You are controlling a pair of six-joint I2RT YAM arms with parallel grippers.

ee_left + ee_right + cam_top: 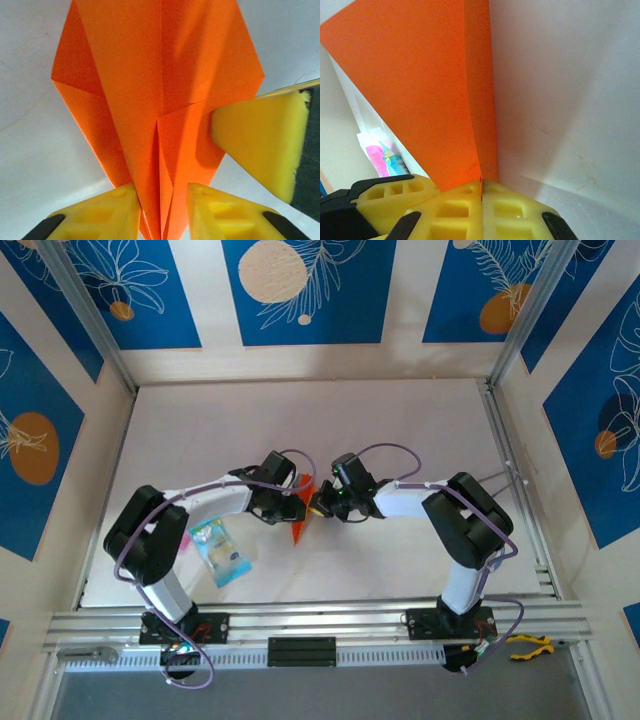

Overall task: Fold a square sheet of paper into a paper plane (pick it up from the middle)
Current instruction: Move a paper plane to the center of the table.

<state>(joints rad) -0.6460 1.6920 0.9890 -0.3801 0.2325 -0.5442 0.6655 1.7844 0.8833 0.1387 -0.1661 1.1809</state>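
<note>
Midway across the table (400, 420), the paper plane (299, 528) is gripped once: left end effector (162, 200) is part open around its keel, right end effector (481, 186) pinches an edge shut. Nose folds look done; wings seem left

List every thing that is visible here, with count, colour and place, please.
paper plane: one, bright orange, part folded, held up above the table
plastic packet: one, blue and clear, flat on the table's near left part
hand tool: one, yellow and black, beyond the table's near right corner
table: one, white, under everything
wall panels: several, blue with cream and orange prints, around the table
left gripper: one, yellow jaws, either side of the plane's fold
right gripper: one, yellow jaws, shut on the plane's edge
</note>
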